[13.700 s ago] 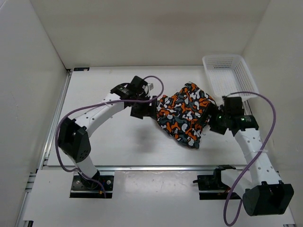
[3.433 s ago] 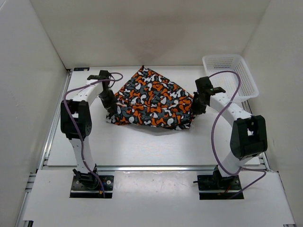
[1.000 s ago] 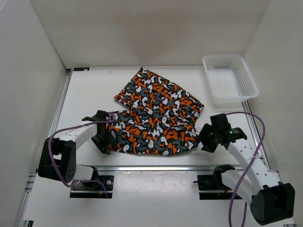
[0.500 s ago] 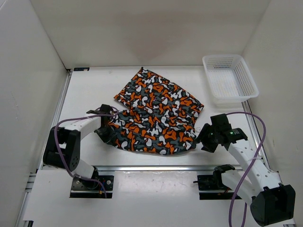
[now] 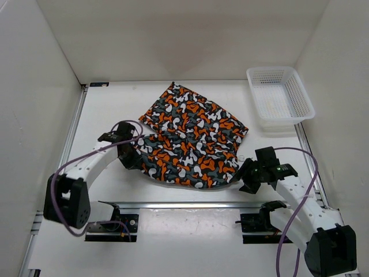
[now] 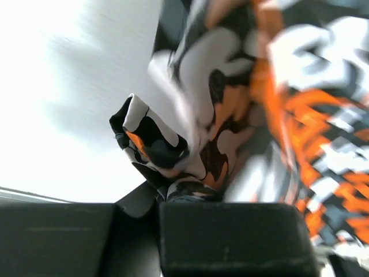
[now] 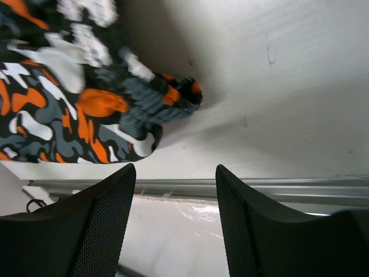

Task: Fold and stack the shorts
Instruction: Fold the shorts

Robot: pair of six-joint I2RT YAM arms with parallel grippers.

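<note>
Both flank the shorts (image 5: 190,144): left end effector (image 5: 132,160) clamped on their edge, right end effector (image 7: 176,173) apart alongside.

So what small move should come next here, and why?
Probably ease the right end effector forward and close on the near right corner of the orange, black, grey and white camouflage cloth shorts: its jaws stand open short of that corner, while the left end effector grips the left one.

Orange, black, grey and white camouflage shorts (image 5: 193,138) are spread mostly flat at centre, angled from far centre to near right; the near-left corner is bunched up, the near-right corner puckered.
</note>
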